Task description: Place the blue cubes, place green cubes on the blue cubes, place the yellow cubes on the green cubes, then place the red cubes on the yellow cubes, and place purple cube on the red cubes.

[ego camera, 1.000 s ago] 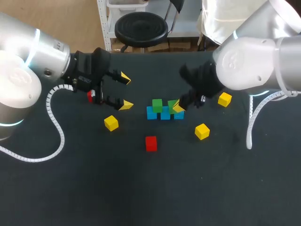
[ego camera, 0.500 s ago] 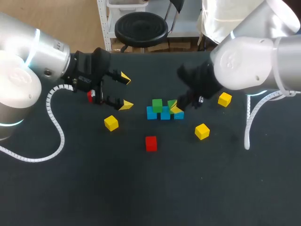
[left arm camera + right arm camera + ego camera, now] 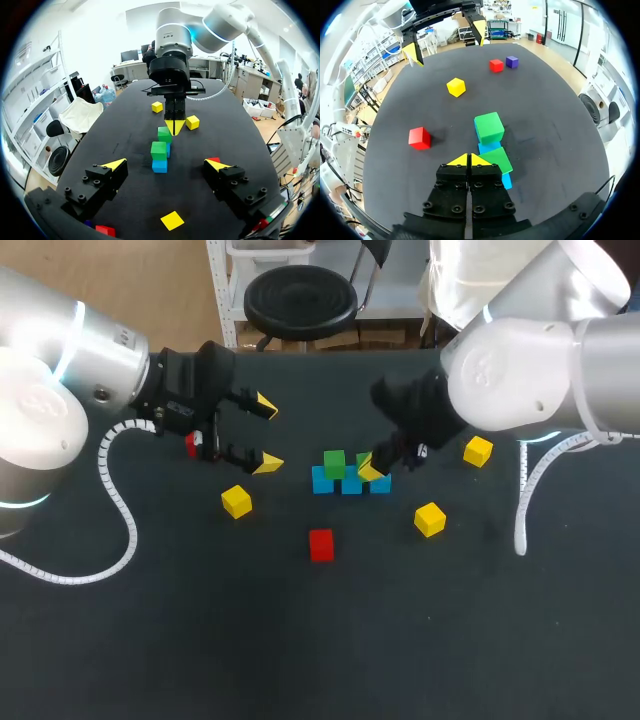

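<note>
Green layer looks done: two green cubes (image 3: pixel 334 462) sit on the blue row (image 3: pixel 350 483) mid-table. The right gripper (image 3: pixel 372 468) is pinched together, empty, just beside one green. The left gripper (image 3: pixel 268 435) hangs wide open. Next I'd guess a yellow cube (image 3: pixel 430 519), so the right's tips must open first.

No readable text, labels or numbers on anything in view.

Blue cubes (image 3: pixel 349 485): we see a row with small gaps, mid-table.
Green cubes (image 3: pixel 334 462): two atop that row.
Yellow cubes (image 3: pixel 237 501): three, scattered flat.
Red cubes (image 3: pixel 321 545): two, well apart.
Purple cube (image 3: pixel 512 62): just beside a red one.
</note>
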